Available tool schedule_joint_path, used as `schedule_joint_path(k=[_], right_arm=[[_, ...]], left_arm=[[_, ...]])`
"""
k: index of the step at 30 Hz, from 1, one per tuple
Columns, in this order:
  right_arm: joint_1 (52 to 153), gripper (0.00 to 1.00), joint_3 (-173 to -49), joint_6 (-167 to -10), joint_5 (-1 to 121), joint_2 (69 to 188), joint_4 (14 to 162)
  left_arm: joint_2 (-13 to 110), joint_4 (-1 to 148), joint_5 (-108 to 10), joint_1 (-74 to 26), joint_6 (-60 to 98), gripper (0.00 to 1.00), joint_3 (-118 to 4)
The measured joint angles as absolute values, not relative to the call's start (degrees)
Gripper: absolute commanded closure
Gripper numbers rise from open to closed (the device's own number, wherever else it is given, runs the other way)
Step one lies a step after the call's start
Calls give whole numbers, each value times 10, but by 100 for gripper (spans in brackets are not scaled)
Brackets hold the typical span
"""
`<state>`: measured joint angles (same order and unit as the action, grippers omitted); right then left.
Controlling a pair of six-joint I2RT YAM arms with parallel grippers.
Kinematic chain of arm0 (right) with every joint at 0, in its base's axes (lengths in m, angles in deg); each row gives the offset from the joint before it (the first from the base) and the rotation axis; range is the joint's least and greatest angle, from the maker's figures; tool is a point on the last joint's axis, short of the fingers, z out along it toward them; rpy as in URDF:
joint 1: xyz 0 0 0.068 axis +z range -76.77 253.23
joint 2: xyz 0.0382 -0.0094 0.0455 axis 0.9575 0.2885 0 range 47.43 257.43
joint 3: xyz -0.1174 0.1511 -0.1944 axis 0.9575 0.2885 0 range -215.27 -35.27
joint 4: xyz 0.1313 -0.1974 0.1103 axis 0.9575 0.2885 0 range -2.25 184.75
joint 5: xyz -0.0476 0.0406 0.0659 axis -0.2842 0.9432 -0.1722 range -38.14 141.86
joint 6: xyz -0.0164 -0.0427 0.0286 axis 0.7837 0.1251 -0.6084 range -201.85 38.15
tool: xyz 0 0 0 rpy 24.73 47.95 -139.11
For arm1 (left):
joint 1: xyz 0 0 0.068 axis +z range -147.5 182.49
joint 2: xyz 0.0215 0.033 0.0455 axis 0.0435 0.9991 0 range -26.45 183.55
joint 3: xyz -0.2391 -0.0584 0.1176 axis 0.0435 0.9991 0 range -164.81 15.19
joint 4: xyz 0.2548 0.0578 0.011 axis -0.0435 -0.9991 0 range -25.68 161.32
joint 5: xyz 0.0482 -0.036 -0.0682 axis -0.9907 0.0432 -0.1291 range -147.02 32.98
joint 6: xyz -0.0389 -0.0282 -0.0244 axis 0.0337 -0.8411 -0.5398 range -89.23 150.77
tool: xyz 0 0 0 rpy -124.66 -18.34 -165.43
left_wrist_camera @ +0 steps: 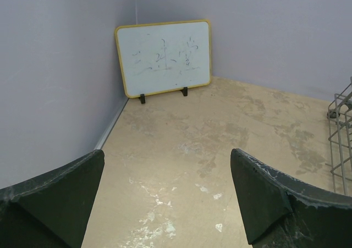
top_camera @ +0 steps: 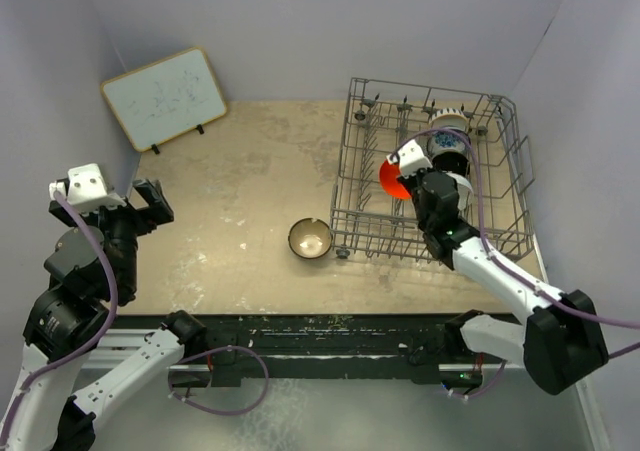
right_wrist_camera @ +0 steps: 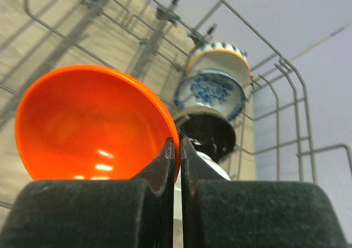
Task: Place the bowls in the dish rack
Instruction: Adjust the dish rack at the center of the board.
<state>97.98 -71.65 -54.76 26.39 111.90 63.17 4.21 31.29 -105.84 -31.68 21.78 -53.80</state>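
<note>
A brown bowl with a cream inside (top_camera: 311, 238) sits upright on the surface (top_camera: 240, 221), just beside the near left corner of the dish rack (top_camera: 345, 161), not yet loaded. At the left, the left gripper (top_camera: 150, 203) hangs with its jaws spread wide, holding nothing.

Farther in, the right gripper (right_wrist_camera: 177, 143) is pressed together on the rim of the orange-red bowl (right_wrist_camera: 93, 121), held on edge inside the rack, left of its middle. Whether the bowl already rests on the wires I cannot tell.

The pinch is thin on a glossy rim, so the bowl could swing. It is best lowered slowly until its bottom edge drops between two tines. The jaws should part only once the wires carry it, then lift straight up.

Just beyond stand a black bowl (right_wrist_camera: 206, 130) and a blue-and-white bowl (right_wrist_camera: 212, 91), also on edge. The orange-red one should go in parallel to them without knocking them.
</note>
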Motion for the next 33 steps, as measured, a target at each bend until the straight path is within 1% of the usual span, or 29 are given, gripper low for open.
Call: schedule_joint_path(k=[2,7,12,22,28,33], right_arm=[[994,100,-726,-551,264,1142,617],[1041,100,-787,-549,246,1245,568],[1072,100,-808,-542,242,1267,542],[1122,100,-900,-534,268,1274,607],[1134,100,-953,-543,294,1330,609],[1135,100,-975,-560,287,1378,590]], left_arm=[[42,312,-1059,-317,218,1,-534],[42,311,-1064,-317,218,1,-534],[42,309,-1070,-317,218,1,-534],[37,299,-1078,-317,216,1,-534],[34,291,-1083,-317,213,1,-537],[27,281,-1091,-317,213,1,-543]])
